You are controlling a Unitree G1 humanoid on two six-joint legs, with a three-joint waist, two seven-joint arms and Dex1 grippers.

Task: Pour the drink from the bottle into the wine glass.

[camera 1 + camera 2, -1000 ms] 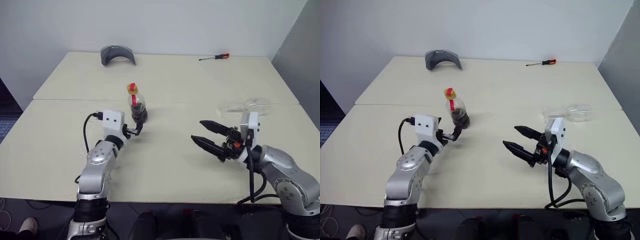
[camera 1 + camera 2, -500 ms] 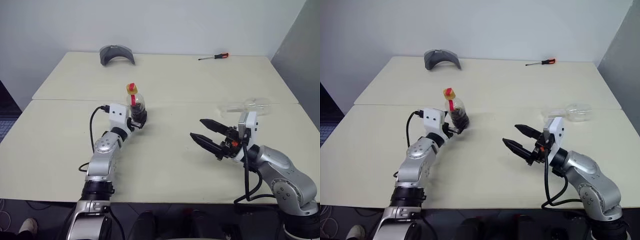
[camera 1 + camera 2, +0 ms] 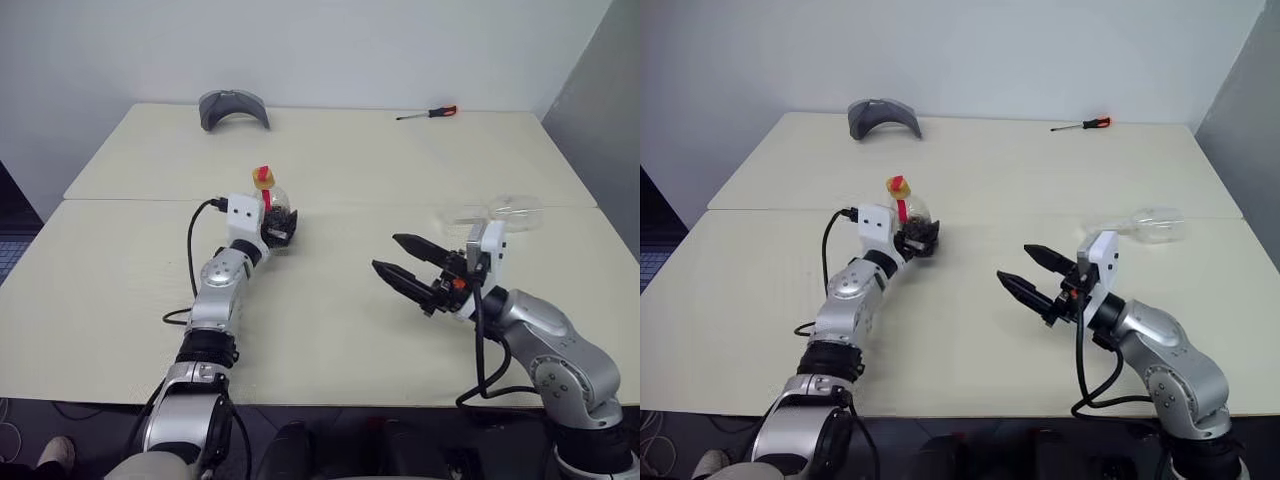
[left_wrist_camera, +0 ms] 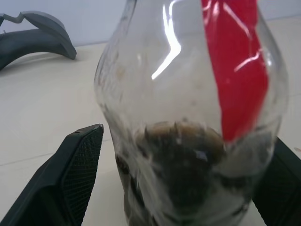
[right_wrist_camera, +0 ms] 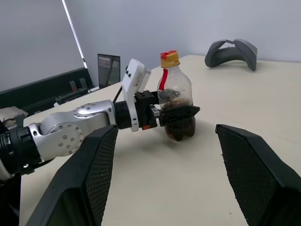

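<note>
The bottle (image 3: 272, 207), clear with a red strip and a yellow cap (image 3: 263, 177), stands upright near the table's middle. The dark drink (image 4: 181, 146) fills its lower part. My left gripper (image 3: 279, 229) is open and reaches level around the bottle's lower body. One black finger (image 4: 77, 160) stands on each side, and a gap shows beside the bottle. The wine glass (image 3: 497, 212) lies on its side at the right of the table. In front of the glass, my right gripper (image 3: 386, 252) is open, empty and points toward the bottle.
A grey curved object (image 3: 233, 107) lies at the back left of the table. A red-handled screwdriver (image 3: 430, 114) lies at the back right. A seam (image 3: 140, 200) runs across between the two tabletops, just behind the bottle.
My left arm has stretched forward, and its open fingers now stand on both sides of the bottle. The bottle and the glass have stayed put, and my right gripper has shifted slightly to the left.
</note>
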